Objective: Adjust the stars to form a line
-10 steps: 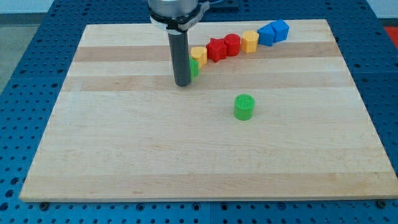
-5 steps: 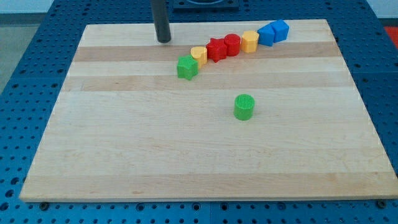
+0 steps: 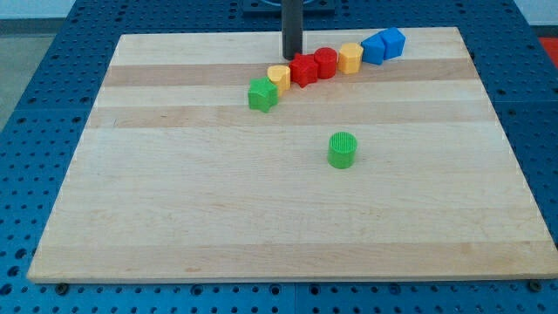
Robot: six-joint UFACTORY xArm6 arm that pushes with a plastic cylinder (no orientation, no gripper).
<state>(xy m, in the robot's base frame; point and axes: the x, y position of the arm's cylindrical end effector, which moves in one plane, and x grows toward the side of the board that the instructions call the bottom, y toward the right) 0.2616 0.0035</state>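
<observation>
A green star block (image 3: 261, 94) sits at the lower left end of a slanted row. Up and right of it follow a yellow block (image 3: 279, 77), a red star block (image 3: 302, 70), a red cylinder (image 3: 325, 63), a yellow block (image 3: 350, 58) and two blue blocks (image 3: 384, 44). My tip (image 3: 292, 56) is at the view's top, just above and slightly left of the red star block, close to its top edge. Whether it touches the block I cannot tell.
A green cylinder (image 3: 343, 149) stands alone near the middle of the wooden board (image 3: 174, 201). Blue perforated table surface surrounds the board.
My tip left the green star block's left side, moved up to the board's top left, then right along the top to just above the red star block. The blocks have not visibly moved.
</observation>
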